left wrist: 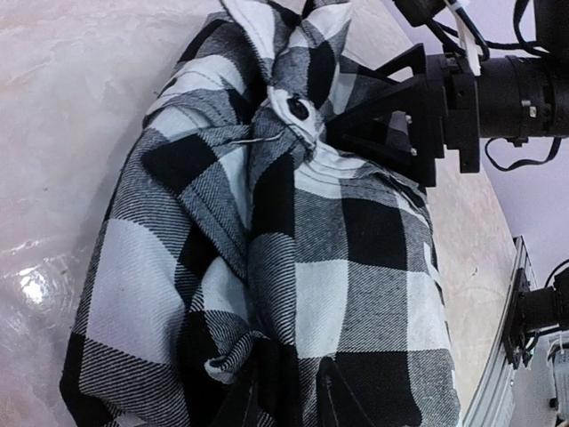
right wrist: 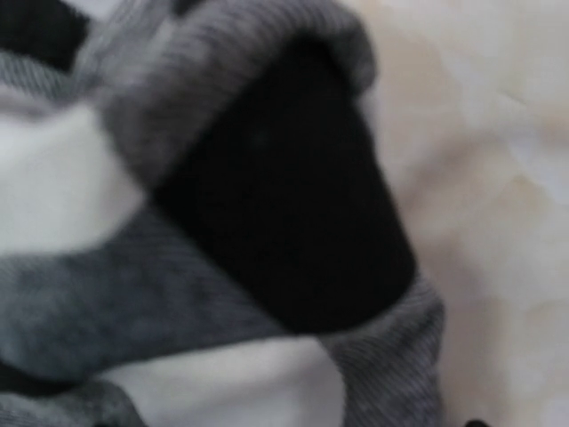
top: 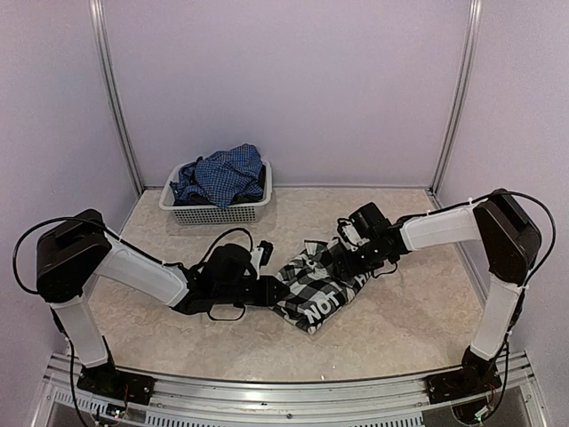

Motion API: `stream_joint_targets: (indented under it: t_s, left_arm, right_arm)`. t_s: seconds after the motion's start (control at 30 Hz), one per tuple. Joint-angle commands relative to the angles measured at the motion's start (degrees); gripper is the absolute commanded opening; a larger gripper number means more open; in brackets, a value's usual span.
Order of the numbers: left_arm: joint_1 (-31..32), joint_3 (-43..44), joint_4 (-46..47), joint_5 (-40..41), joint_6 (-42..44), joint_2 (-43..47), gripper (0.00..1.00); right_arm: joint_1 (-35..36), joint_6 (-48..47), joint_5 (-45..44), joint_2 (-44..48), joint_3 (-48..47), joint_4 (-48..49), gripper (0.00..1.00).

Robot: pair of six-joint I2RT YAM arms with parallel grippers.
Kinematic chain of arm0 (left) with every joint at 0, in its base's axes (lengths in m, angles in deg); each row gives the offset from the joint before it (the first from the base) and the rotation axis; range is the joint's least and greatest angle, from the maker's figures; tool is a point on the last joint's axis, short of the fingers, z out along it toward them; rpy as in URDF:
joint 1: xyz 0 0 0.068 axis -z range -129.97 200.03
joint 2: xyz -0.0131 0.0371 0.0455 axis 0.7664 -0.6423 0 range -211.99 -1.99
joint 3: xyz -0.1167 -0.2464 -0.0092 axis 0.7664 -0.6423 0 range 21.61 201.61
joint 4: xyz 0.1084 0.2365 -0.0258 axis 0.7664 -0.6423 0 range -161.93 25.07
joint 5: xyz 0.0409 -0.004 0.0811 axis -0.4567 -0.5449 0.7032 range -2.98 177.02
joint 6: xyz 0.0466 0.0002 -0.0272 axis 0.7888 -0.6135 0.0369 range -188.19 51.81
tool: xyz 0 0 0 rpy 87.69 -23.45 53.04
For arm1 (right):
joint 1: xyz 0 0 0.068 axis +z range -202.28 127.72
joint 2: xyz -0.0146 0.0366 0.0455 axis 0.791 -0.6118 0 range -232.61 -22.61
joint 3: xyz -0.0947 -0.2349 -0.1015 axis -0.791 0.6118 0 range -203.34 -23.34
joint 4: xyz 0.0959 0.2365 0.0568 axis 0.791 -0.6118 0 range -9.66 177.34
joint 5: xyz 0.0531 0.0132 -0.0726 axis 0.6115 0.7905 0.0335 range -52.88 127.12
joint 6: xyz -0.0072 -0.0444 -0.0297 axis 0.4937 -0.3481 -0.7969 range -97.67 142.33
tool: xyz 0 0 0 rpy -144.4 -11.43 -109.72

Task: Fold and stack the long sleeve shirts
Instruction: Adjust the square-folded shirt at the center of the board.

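A black-and-white check shirt [top: 313, 286] with white block letters lies bunched at mid-table. My left gripper [top: 274, 289] lies low at its left edge. In the left wrist view its dark fingers [left wrist: 342, 396] stand close together with the check cloth [left wrist: 293, 267] loose beneath them. My right gripper [top: 341, 258] is at the shirt's far right corner. Its jaws [left wrist: 342, 111] stand apart around a gathered knot of cloth. The right wrist view shows blurred check cloth [right wrist: 222, 267] and pale tabletop, with no fingers. The blue fine-check shirt [top: 222, 175] lies crumpled in the basket.
The white mesh basket [top: 213, 213] stands at the back left against the wall. Metal frame posts [top: 116, 98] rise at both back corners. A rail [top: 293, 391] runs along the near edge. Pale marbled tabletop [top: 391, 329] surrounds the shirt.
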Motion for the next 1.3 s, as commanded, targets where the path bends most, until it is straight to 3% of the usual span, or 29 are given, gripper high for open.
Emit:
stream_joint_targets:
  t_s: [0.0,0.17,0.47,0.83,1.03,1.27]
  left_arm:
    - [-0.1,1.5,6.1,-8.4,3.3,-0.8,0.25]
    - [-2.7,2.6,6.1,-10.0,2.8,-0.2,0.46]
    - [-6.8,10.6,-2.6,-12.5,2.5,-4.9,0.54]
    - [-6.7,19.0,-11.6,-11.7,4.0,-11.5,0.49]
    - [-6.6,20.7,-11.3,-11.8,5.1,-14.3,0.40]
    - [-6.2,20.4,-7.6,-9.8,7.8,-14.1,0.40]
  right_arm:
    - [-0.4,-2.2,-3.2,2.1,1.9,-2.6,0.84]
    - [-0.3,-5.8,-5.5,3.9,2.3,-2.8,0.86]
    - [-0.3,-8.8,-5.0,5.4,3.9,-0.5,0.86]
    - [-0.3,-9.1,-4.7,5.9,4.9,0.5,0.86]
    - [-0.3,-8.7,-4.5,6.0,5.3,0.7,0.86]
    - [-0.3,-8.5,-4.2,5.4,5.8,0.7,0.86]
